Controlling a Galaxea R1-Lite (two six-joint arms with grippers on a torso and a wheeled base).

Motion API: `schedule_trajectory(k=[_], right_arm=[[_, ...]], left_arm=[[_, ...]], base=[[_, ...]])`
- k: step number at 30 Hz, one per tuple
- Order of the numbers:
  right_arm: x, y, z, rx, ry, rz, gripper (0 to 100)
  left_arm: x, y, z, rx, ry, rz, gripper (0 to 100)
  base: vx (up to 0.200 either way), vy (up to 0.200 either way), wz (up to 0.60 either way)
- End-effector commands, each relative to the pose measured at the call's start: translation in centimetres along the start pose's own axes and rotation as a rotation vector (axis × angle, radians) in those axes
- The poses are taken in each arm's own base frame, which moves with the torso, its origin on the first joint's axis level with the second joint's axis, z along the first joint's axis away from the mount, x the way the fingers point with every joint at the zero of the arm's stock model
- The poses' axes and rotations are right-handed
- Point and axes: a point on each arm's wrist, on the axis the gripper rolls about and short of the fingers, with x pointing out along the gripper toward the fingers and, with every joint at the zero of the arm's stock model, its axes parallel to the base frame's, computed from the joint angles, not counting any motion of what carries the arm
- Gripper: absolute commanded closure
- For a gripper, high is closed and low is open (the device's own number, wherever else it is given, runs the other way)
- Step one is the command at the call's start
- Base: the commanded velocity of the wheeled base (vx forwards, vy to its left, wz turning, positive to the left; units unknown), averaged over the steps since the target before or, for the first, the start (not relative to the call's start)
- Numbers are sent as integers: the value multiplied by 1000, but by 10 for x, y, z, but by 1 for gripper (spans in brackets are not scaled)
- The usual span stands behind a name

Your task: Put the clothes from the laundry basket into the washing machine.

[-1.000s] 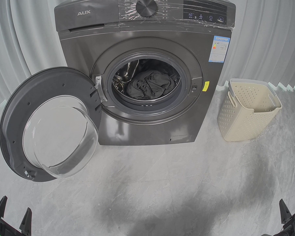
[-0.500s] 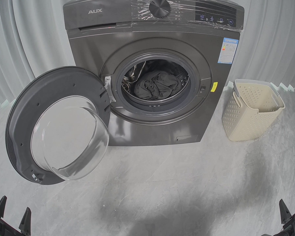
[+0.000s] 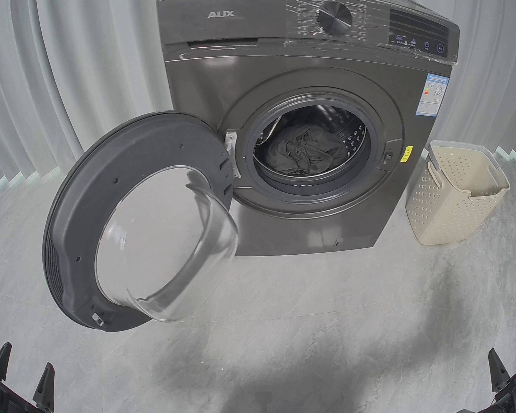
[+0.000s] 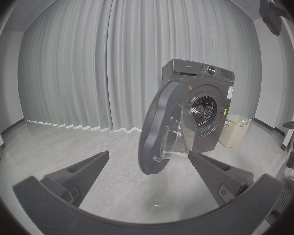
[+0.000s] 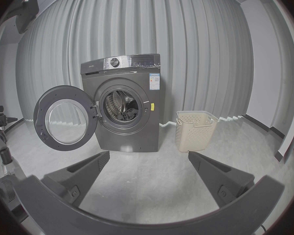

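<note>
**A:** Front and centre, the washing machine (image 3: 304, 58) stands with its round door (image 3: 132, 162) swung fully open to the robot's left, clear bowl facing out.

**B:** And look inside the drum (image 3: 352, 130)! A crumpled bundle of dark grey clothes (image 3: 304, 150) lies low in the opening, just behind the rim.

**A:** Over on the right, the cream laundry basket (image 3: 441, 219) sits upright on the grey floor (image 3: 327, 316), just beside the machine's side panel but not touching it. From the head view you can see its perforated inner walls in plain sight.

**B:** Now the arms. The left gripper (image 3: 27, 355) hangs low at the near left corner, jaws spread wide, released.

**A:** Same on the other side: the right gripper (image 3: 508, 341) is low at the near right, fingers parted, slack.

**B:** So the clothes are well apart from both grippers, across a broad stretch of floor, ahead and between the two.

**A:** The basket is nearer the right gripper's side, straight ahead of it, still well away. A pale pleated curtain (image 3: 69, 58) hangs behind it all.
</note>
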Motion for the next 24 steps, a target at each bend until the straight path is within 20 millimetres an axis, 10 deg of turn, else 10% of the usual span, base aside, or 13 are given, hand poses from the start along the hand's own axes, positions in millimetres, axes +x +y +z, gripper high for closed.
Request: schedule_trajectory(k=[1, 9, 14, 24], right_arm=[[-1, 0, -2, 0, -8, 0, 0], [-1, 0, -2, 0, -8, 0, 0], [-1, 0, -2, 0, -8, 0, 0], [-1, 0, -2, 0, -8, 0, 0]], left_arm=[[1, 0, -5, 8, 12, -2, 0], [0, 0, -1, 17, -17, 10, 0], [-19, -2, 69, -38, -213, -42, 0], [38, -9, 102, -17, 67, -243, 0]], base=[[0, 0, 0], [0, 0, 0], [0, 0, 0], [0, 0, 0]])
